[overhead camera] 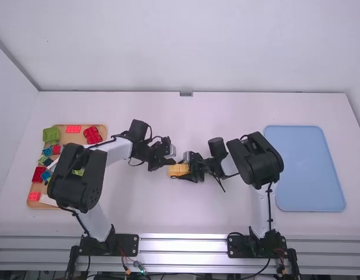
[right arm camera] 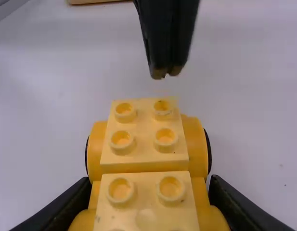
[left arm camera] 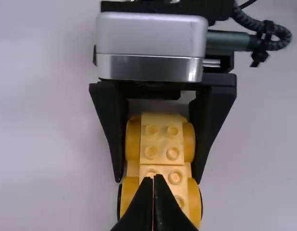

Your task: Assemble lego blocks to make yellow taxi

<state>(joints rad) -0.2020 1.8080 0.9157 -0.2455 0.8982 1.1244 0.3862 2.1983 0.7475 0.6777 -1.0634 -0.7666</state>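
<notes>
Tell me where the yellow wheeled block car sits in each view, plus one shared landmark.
High view: the yellow wheeled block car is just below the picture's middle.
Left wrist view: the car, partly behind the left gripper's closed fingers.
Right wrist view: the car, large in the foreground.
Shared landmark: the right gripper, one finger on each side of the car.
</notes>
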